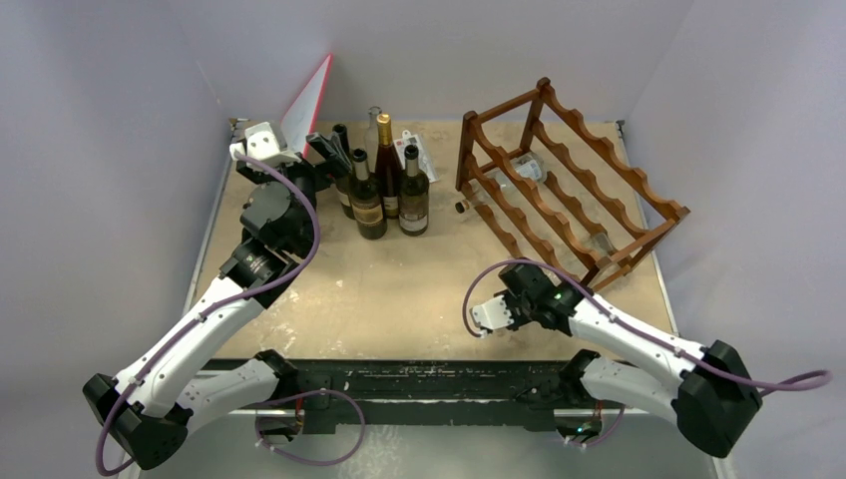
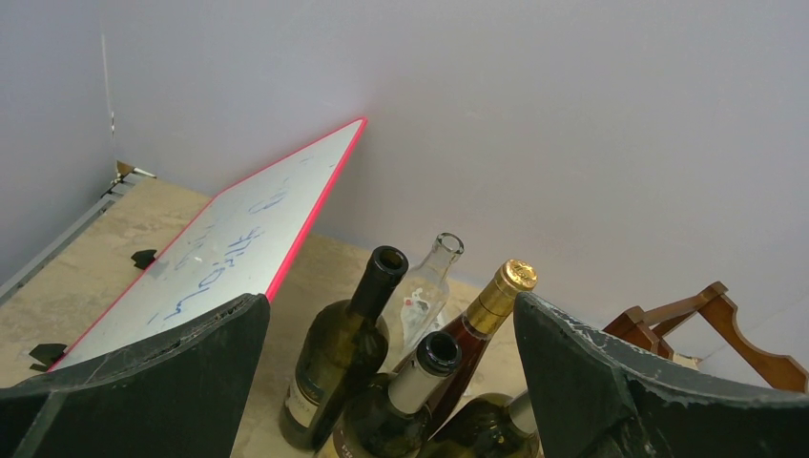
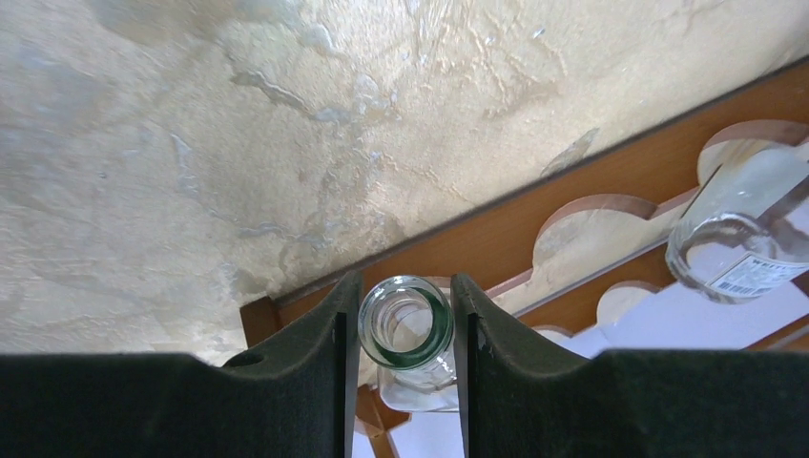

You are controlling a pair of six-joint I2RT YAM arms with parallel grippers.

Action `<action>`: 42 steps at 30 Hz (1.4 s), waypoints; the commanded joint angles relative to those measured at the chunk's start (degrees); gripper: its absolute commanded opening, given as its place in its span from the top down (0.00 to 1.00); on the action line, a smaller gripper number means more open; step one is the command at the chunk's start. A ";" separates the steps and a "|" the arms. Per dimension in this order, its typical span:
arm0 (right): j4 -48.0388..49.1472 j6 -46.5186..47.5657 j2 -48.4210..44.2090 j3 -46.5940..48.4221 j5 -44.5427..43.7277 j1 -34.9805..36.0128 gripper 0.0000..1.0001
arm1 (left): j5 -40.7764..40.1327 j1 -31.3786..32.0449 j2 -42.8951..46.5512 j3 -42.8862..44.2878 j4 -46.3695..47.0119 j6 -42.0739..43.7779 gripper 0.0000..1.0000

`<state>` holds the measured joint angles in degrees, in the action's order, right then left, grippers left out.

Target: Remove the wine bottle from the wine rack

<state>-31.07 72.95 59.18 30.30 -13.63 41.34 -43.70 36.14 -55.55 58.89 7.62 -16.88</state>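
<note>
A robot lab's test cell. Bare pale walls (image 1: 110,120) box in a scuffed table (image 1: 399,299), with a left arm (image 1: 200,334) and right arm (image 1: 629,334) bolted at its near edge.

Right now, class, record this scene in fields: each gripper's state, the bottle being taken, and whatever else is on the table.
right gripper: shut on the wine bottle at its mouth
wine bottle: clear, resting in the wine rack
left gripper: open, empty, above the standing bottles
standing bottles: five, upright, left of the rack
second clear bottle: also in the rack
whiteboard: red-edged, propped at the far left
</note>
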 commanded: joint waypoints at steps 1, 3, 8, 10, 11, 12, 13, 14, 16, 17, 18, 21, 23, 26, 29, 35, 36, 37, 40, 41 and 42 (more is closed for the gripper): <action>-1.91 1.85 -4.29 0.23 5.55 1.74 1.00 | 0.00 0.25 0.02 1.97 1.20 0.91 0.00; -2.31 2.19 -5.33 0.13 5.37 2.60 1.00 | 0.22 0.25 0.07 2.01 1.12 0.74 0.00; -3.55 2.03 -6.00 1.86 8.51 4.96 1.00 | 0.47 0.25 -0.12 2.09 0.97 0.45 0.00; -4.29 1.75 -5.08 3.59 9.92 5.87 1.00 | 0.46 0.25 -0.36 2.11 0.91 0.35 0.00; -4.65 1.61 -4.20 4.57 10.34 6.38 1.00 | 0.57 0.25 -0.39 2.15 0.85 0.28 0.00; -5.09 1.33 -3.30 5.91 10.71 7.08 1.00 | 0.63 0.25 -0.35 2.15 0.90 0.27 0.00; -5.54 1.15 -2.29 7.14 10.95 7.49 1.00 | 0.64 0.25 -0.39 2.11 0.76 0.27 0.00; -5.91 0.67 -1.29 8.42 11.02 8.05 1.00 | 0.59 0.25 -0.42 2.15 0.74 0.27 0.00; -6.65 -0.44 0.91 10.74 10.91 9.26 1.00 | 0.35 0.24 -0.48 2.12 0.75 0.40 0.00; -7.11 -1.06 1.89 11.82 10.90 9.99 1.00 | 0.15 0.25 -0.44 2.15 0.78 0.49 0.00; -7.59 -1.76 2.86 12.73 10.95 10.66 1.00 | -0.01 0.25 -0.53 2.11 0.74 0.57 0.00; -7.44 -3.74 5.23 15.29 12.11 12.30 1.00 | -0.15 0.25 -0.66 2.14 0.82 0.69 0.00; -6.43 -5.38 6.56 16.90 13.34 13.04 1.00 | -0.15 0.20 -0.61 2.14 0.81 0.71 0.00; -3.41 -8.01 7.17 19.57 15.96 13.79 1.00 | -0.33 0.25 -0.51 2.17 0.83 0.72 0.00; 1.74 -10.37 7.30 21.50 18.51 14.34 1.00 | -0.42 0.24 -0.42 2.13 0.84 0.84 0.00; 9.00 -12.58 10.98 24.58 22.24 14.64 1.00 | -1.02 0.15 -0.13 2.07 1.01 1.07 0.00; 9.93 -12.71 11.83 24.62 22.88 14.60 1.00 | -1.10 0.16 0.03 2.09 1.00 1.19 0.00; 11.16 -12.80 12.60 24.63 23.51 14.64 1.00 | -1.38 0.07 0.20 2.03 1.04 1.34 0.00; 16.28 -13.94 14.26 26.94 25.42 14.60 1.00 | -2.92 -0.10 1.28 1.57 1.52 1.73 0.00; 17.96 -14.60 14.82 27.03 26.06 14.57 1.00 | -3.41 -0.18 1.69 1.29 1.97 2.03 0.00; 19.86 -15.23 15.73 27.18 26.56 14.61 1.00 | -3.95 -0.19 2.06 1.01 2.32 2.25 0.00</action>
<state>-22.44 59.81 73.84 53.89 8.12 55.55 -45.10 36.12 -56.03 58.89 7.62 -16.56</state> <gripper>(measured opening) 0.368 0.998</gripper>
